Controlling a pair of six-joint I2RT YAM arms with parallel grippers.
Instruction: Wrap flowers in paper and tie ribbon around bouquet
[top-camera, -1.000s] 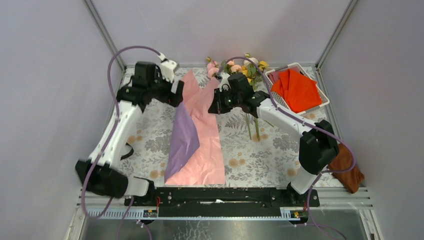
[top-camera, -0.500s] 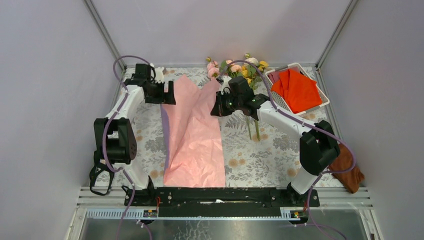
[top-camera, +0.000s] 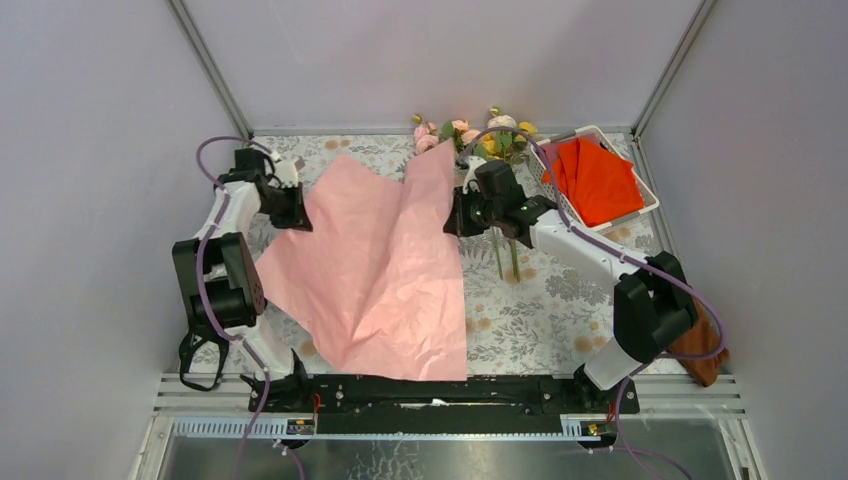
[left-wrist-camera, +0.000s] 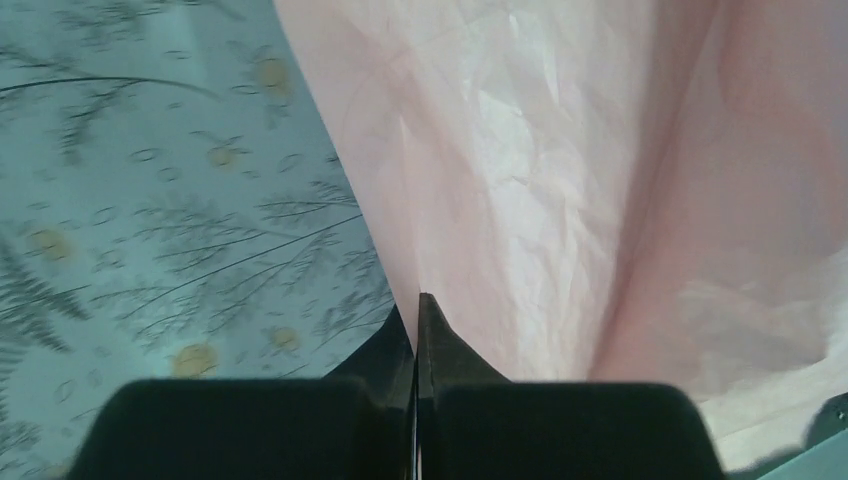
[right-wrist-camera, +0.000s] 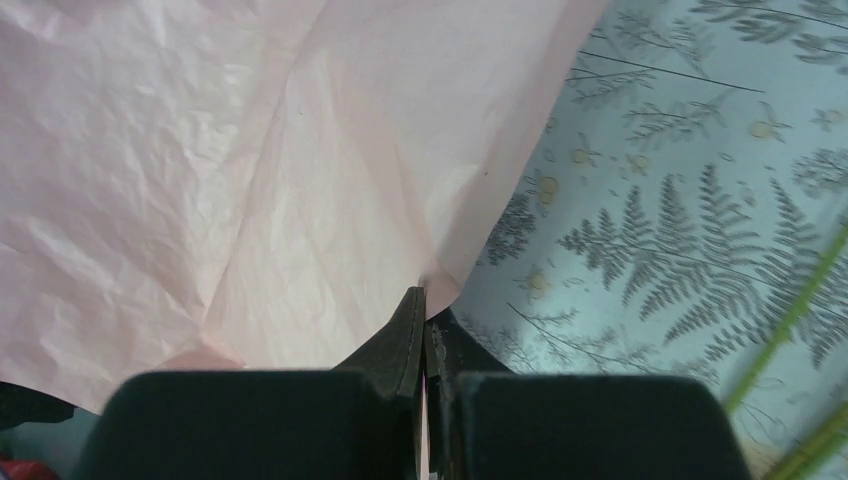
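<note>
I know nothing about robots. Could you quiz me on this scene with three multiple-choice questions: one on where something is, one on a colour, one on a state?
1. Where are the flowers?
A) at the far edge of the table, beyond the paper
B) in the basket
C) by the arm bases

2. Which colour of the paper faces up?
A) green
B) pale pink
C) black

3. How are the left arm's fingers?
A) wide open
B) shut on the paper's edge
C) shut on a stem

Answers:
1 A: the blooms show just past the sheet's far corner.
2 B: the whole spread sheet looks pink from above.
3 B: the left wrist view shows them pressed together with the sheet's edge between.
</note>
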